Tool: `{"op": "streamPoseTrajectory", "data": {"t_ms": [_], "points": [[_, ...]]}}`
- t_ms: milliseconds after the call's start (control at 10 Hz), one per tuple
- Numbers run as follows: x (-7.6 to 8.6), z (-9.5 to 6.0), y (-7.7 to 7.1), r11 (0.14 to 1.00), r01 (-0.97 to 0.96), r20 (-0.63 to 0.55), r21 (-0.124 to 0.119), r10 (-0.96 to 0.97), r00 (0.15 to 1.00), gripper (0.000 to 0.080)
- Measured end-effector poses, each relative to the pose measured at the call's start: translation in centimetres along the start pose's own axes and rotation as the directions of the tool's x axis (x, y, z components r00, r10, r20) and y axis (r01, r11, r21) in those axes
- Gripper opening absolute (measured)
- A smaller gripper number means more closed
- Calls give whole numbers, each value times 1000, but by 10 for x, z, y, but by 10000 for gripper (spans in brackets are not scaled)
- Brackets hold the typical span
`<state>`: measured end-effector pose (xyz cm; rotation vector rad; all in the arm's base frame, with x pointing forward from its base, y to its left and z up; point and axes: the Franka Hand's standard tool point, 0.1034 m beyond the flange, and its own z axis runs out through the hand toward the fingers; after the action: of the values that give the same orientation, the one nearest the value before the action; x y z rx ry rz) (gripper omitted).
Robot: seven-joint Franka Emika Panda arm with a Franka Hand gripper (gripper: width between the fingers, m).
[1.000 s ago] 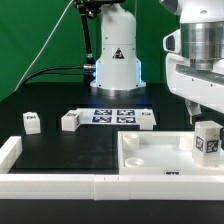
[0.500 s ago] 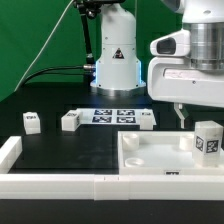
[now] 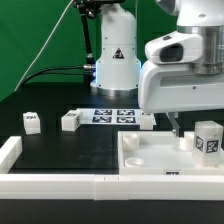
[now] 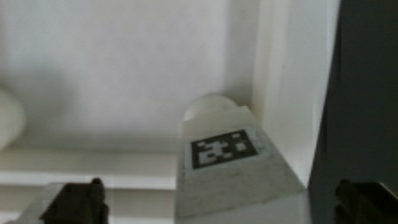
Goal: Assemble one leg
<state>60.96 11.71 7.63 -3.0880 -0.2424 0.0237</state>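
A leg [image 3: 208, 139], a small white block with a marker tag, stands upright on the right part of the large white panel [image 3: 150, 158]. My gripper [image 3: 174, 124] is open and empty, hanging over that leg. In the wrist view the leg [image 4: 226, 150] shows between my two dark fingertips [image 4: 75, 200], which stand wide apart and do not touch it; the gripper [image 4: 221, 205] holds nothing. Three more legs lie on the black table: one [image 3: 31, 121], a second [image 3: 70, 121] and a third [image 3: 147, 121].
The marker board [image 3: 112, 115] lies behind the legs, before the robot base [image 3: 117, 60]. A white rail [image 3: 60, 185] runs along the front, with a raised end piece [image 3: 10, 150] at the exterior view's left. My gripper housing [image 3: 185, 75] hangs above the panel's far right.
My gripper has moved to the exterior view's left and a little lower, turning, still above the upright leg. The leg stays standing on the panel.
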Motion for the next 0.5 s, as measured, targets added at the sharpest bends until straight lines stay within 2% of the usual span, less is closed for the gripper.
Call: {"op": "streamPoseTrajectory", "data": {"t_ms": [100,400,500], "points": [[2,-1,-2,994,104,-13,-16,-105,994,649],[2,0,-1,989,147,-12,-16,-147,989,649],[2,0,-1,989,147,-12,-16,-147,989,550]]}}
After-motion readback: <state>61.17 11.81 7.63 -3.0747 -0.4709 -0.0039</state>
